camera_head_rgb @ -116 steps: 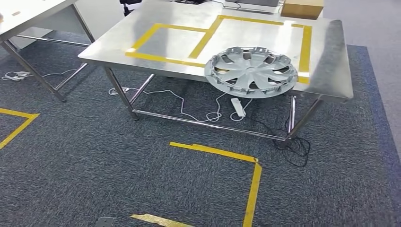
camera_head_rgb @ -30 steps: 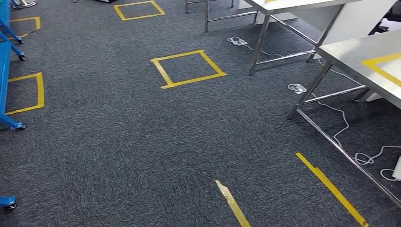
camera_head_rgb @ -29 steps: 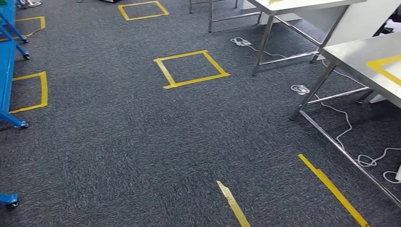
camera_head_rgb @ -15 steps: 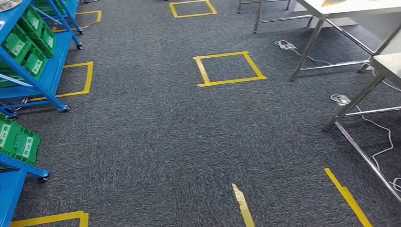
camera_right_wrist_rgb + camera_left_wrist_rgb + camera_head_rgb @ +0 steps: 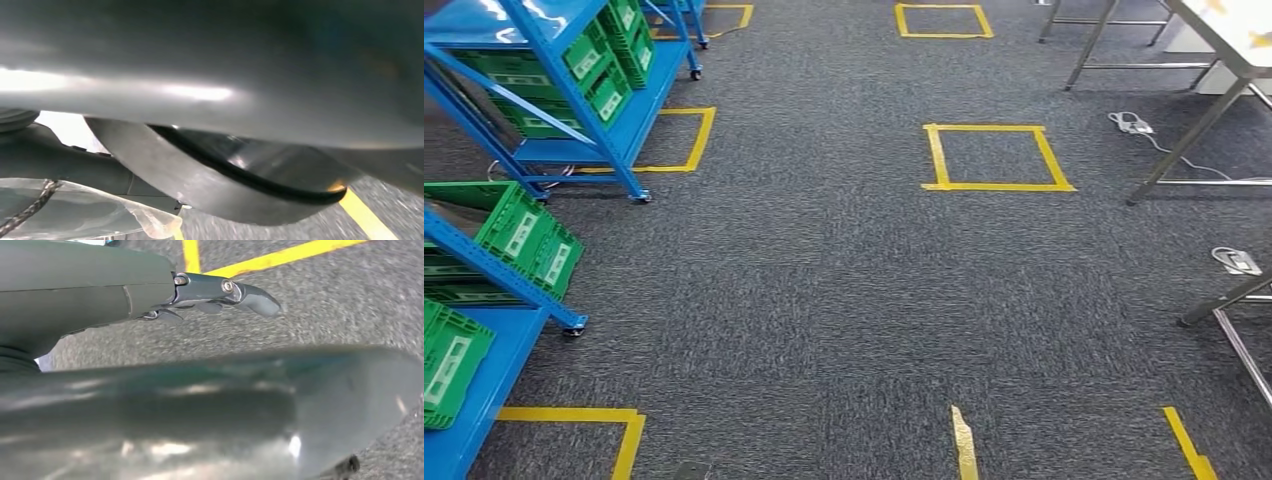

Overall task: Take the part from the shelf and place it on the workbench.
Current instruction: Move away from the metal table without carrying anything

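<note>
Grey and slack, the left hand (image 5: 150, 295) hung over the carpet, fingers (image 5: 252, 296) loosely extended, holding nothing. The right hand (image 5: 210, 170) was too blurred to tell. The blue shelf (image 5: 574, 90) stood at ten o'clock with its green crates (image 5: 524, 235). I couldn't tell which one held the part. I judged it best to square up close before reaching.
</note>
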You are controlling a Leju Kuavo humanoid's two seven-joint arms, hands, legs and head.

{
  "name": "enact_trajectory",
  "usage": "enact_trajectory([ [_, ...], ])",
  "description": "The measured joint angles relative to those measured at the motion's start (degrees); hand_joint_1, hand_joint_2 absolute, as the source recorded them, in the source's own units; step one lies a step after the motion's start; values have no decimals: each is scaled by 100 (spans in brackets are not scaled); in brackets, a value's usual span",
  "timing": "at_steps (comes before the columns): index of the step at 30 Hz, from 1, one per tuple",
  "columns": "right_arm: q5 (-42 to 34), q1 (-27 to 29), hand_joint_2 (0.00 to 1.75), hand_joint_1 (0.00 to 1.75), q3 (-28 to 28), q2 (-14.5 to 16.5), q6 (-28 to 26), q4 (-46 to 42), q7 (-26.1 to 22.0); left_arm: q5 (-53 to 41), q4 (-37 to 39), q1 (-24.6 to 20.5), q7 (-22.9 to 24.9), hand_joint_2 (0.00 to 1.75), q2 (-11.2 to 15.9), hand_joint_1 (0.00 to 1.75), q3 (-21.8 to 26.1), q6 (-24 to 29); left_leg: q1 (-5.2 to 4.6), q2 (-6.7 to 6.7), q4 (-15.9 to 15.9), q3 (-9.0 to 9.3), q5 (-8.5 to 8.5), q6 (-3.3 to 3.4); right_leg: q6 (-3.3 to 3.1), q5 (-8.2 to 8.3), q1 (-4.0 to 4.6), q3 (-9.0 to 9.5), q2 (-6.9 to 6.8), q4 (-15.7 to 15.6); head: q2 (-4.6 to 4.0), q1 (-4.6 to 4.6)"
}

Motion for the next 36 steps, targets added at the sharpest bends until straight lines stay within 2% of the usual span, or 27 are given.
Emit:
enact_trajectory([
  [1,3,-3,0,0,1,-3,7,0,-1,7,1,-1,10,0,-4,0,1,3,2,-92,6,8,-2,-3,-7,203,-5,62,18,-218,0,-1],
  [2,7,-3,0,0,3,-5,17,0,-1,15,1,-2,18,0,-11,0,2,6,5,-184,15,13,-7,-11,-15,461,-16,202,91,-607,1,1],
  [3,17,-1,0,0,5,-8,31,1,1,24,1,-4,22,0,-18,0,3,9,4,-266,30,8,-13,-27,-24,655,-34,349,254,-997,1,0],
  [5,44,12,0,0,17,-11,61,7,7,39,1,-14,26,0,-28,0,4,11,7,-405,72,-47,-13,-84,-44,809,-69,559,547,-1522,0,-4],
  [6,57,21,0,0,24,-14,71,10,9,52,1,-18,26,0,-28,0,5,11,16,-464,81,-85,0,-123,-61,786,-70,586,612,-1582,0,-5],
  [7,67,25,0,0,30,-16,71,11,8,66,1,-16,26,0,-28,0,6,10,30,-532,83,-123,19,-169,-89,792,-66,605,570,-1618,0,-5],
  [8,74,23,0,0,38,-17,63,11,-2,78,1,-13,26,0,-27,0,8,8,43,-521,88,-144,23,-208,-125,811,-60,609,503,-1627,0,-6],
  [10,56,20,0,0,58,-17,44,11,-67,88,4,-15,20,87,-25,0,11,1,38,-287,282,-237,-117,-270,-195,838,-62,631,345,-1670,1,-37],
  [12,-7,41,0,0,69,-17,51,11,-158,89,7,-33,7,175,-27,0,11,-18,36,22,915,-517,-480,-307,-241,828,-49,650,141,-1682,1,-67],
  [14,-58,56,0,0,64,-18,62,11,-199,90,8,-35,-11,175,-28,0,11,-32,54,107,1589,-811,-755,-336,-263,807,-32,657,-69,-1679,1,-68],
  [15,-69,55,0,0,62,-18,63,11,-202,90,8,-27,-19,175,-28,0,12,-31,61,122,1681,-838,-741,-343,-263,799,-28,661,-157,-1678,1,-69],
  [16,-72,49,0,0,60,-18,64,11,-201,90,8,-19,-25,175,-28,0,13,-27,65,142,1552,-754,-625,-344,-259,790,-26,671,-238,-1677,1,-69],
  [17,-71,41,0,0,60,-18,64,11,-200,90,8,-15,-28,175,-28,0,13,-22,65,195,1208,-560,-432,-335,-249,778,-25,690,-312,-1677,0,-70],
  [19,-71,32,0,0,59,-18,66,12,-196,88,8,-20,-30,175,-28,0,13,-12,25,467,417,-134,-150,-287,-211,745,-5,727,-435,-1672,0,-70],
  [20,-72,29,0,0,58,-18,67,11,-192,88,8,-25,-34,175,-29,0,13,-9,0,573,169,-9,-94,-254,-187,728,10,742,-488,-1670,1,-65],
  [21,-73,28,0,0,57,-18,66,12,-189,88,8,-25,-42,175,-29,0,13,-8,-26,630,72,29,-103,-223,-161,716,22,753,-538,-1670,1,-66],
  [23,-77,16,0,0,55,-18,57,9,-185,89,8,-12,-64,175,-27,0,13,-8,-36,518,42,20,-95,-159,-101,692,24,782,-633,-1686,2,-67],
  [24,-78,8,0,0,54,-18,50,8,-185,90,8,-4,-77,175,-25,0,13,-8,-24,457,20,30,-82,-123,-67,651,14,779,-590,-1659,1,-59],
  [25,-79,3,0,0,54,-18,41,6,-185,93,8,-1,-89,175,-24,0,13,-8,-8,390,-3,41,-65,-86,-37,556,4,729,-478,-1537,1,-39],
  [27,-89,9,0,0,50,-18,22,5,-191,105,8,-4,-114,175,-25,0,13,-11,18,259,-27,52,-46,-38,-5,231,-13,442,-165,-934,1,6],
  [28,-99,12,0,0,44,-18,-1,6,-215,117,8,-5,-125,175,-26,0,14,-14,20,188,-26,49,-46,-28,-1,61,-14,230,-72,-516,1,18],
  [29,-108,14,0,0,38,-18,-43,6,-256,131,8,-2,-136,175,-26,0,16,-16,18,117,-24,51,-48,-24,1,-37,-11,50,-32,-182,0,20],
  [30,-115,13,0,0,32,-18,-101,5,-310,149,8,2,-145,175,-26,0,20,-19,17,42,-23,56,-49,-23,-1,-28,-9,-53,-15,-21,0,19],
  [31,-115,12,0,0,28,-18,-163,5,-369,167,8,5,-152,175,-26,0,25,-18,18,-45,-20,66,-51,-26,-6,105,-9,-48,-2,-93,0,20],
  [32,-112,13,0,0,27,-18,-218,5,-410,180,8,5,-158,175,-26,0,29,-18,22,-127,-15,76,-56,-32,-13,317,-14,57,28,-368,1,19],
  [34,-107,31,0,0,26,-21,-275,9,-449,193,8,0,-164,175,-26,0,34,-15,26,-293,17,76,-77,-70,-27,702,-44,384,272,-1147,1,21],
  [36,-108,42,0,0,22,-25,-292,14,-449,195,8,-3,-164,175,-26,0,38,-15,29,-419,51,25,-83,-134,-57,779,-60,583,473,-1555,1,19],
])
